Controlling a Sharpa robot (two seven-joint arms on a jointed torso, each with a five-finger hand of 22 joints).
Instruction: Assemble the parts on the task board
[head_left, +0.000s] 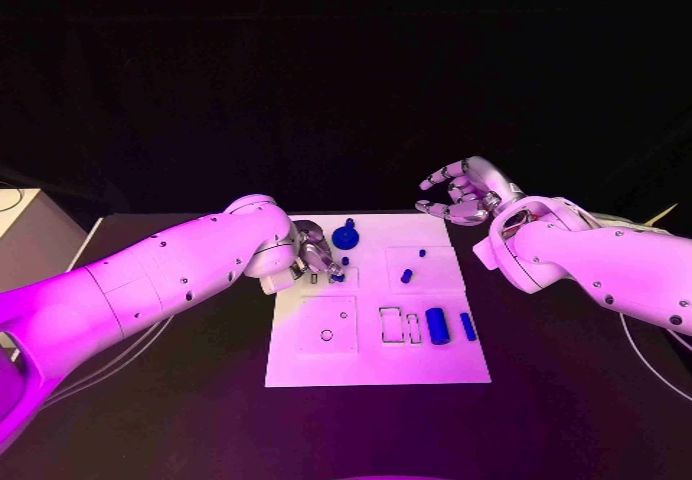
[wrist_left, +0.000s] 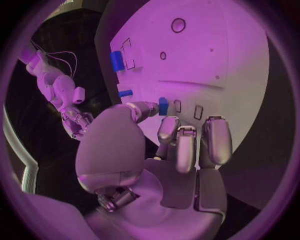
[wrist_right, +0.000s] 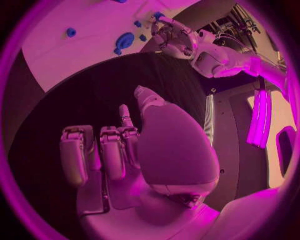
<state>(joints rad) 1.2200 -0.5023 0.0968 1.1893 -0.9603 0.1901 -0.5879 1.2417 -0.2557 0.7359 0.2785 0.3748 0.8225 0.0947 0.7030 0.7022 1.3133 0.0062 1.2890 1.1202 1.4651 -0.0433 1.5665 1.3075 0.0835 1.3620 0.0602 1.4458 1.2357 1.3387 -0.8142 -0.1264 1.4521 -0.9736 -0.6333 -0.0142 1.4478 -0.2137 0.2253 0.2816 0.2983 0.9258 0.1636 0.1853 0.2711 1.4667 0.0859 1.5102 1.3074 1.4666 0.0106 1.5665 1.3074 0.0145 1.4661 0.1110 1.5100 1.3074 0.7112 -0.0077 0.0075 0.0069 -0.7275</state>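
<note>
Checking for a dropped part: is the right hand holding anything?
No. The right hand hovers off the board's far corner, fingers loosely curled, nothing in them.

The left hand (head_left: 309, 258) crowds the task board (head_left: 378, 370) at its far-left corner; the board's near half lies open, while the right hand (head_left: 464, 192) hangs beyond the far-right corner.

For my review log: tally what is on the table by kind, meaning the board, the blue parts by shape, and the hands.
White rectangular task board: 1
Round blue toothed part: 1
Long blue parts: 2
Small blue parts: 4, one at the left hand's fingertips
Silver hands, left hand and right hand: 2
Total: 10
</note>
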